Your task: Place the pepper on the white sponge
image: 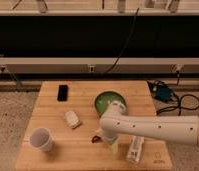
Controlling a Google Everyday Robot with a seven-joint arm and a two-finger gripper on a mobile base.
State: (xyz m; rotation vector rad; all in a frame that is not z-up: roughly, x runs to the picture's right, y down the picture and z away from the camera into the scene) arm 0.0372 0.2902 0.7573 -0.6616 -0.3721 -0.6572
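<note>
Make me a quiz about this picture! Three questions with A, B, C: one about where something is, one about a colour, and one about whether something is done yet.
1. Where is the black phone on the table?
A. The far left part
B. The near right corner
C. Right in the middle

2. What colour is the bowl?
A. Blue
B. Yellow
C. Green

3. Is the pepper on the white sponge yet?
A. Yes, lying on it
B. No, it is beside the gripper, apart from the sponge
C. No, it is inside the bowl

Answers:
1 A: the phone lies toward the far left edge.
2 C: the bowl's inside is green.
3 B: the pepper is down by the gripper near the table's front, with bare wood between it and the sponge.
</note>
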